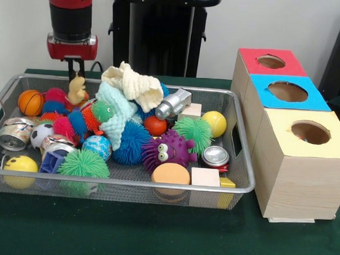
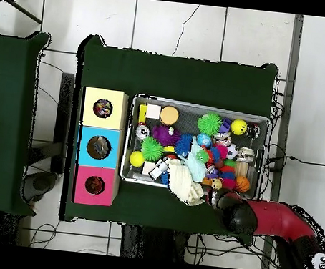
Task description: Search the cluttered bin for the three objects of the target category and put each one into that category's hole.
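Observation:
The wire mesh bin (image 1: 128,184) sits on the green table, full of toys; it also shows in the overhead view (image 2: 201,105). My gripper (image 1: 76,74) hangs over the bin's back left corner. It looks shut on the top of a small tan-orange animal toy (image 1: 77,90), held upright just above a pink spiky ball (image 1: 57,94). In the overhead view the gripper (image 2: 221,195) is at the bin's lower right edge. Stripes or a string loop cannot be made out on the toy. Other toys of its kind are hidden in the clutter.
Three wooden boxes with holes stand to the right: red (image 1: 271,61), blue (image 1: 287,91), yellow (image 1: 310,132). The bin also holds an orange basketball (image 1: 30,101), a cream cloth (image 1: 135,83), a purple spiky monster (image 1: 169,150), green spiky balls, cans and wooden blocks.

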Controlling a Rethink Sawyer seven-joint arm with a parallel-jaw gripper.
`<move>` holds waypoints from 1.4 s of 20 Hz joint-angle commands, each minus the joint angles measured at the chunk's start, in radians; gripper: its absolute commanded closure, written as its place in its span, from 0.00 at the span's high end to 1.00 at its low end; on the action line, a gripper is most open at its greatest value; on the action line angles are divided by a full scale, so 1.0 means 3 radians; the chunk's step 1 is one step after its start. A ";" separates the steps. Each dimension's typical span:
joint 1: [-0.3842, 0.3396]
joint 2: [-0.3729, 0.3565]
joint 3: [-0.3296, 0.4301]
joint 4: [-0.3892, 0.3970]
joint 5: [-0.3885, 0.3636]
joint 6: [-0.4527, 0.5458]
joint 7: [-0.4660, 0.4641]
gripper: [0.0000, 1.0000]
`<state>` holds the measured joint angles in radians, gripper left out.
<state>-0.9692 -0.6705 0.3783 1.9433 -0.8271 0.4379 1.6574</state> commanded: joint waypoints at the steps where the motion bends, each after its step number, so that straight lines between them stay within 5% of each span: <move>1: -0.0232 -0.0657 0.0614 0.0450 0.0409 0.0430 -0.0739 0.00; 14: -0.0036 -0.1325 0.0855 0.0752 0.0838 0.0745 -0.0527 0.00; 28: 0.0877 -0.1434 0.0402 0.1048 0.0831 0.0430 0.0407 0.00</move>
<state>-0.7667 -1.0764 0.5340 2.1682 -0.5987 0.5658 1.6574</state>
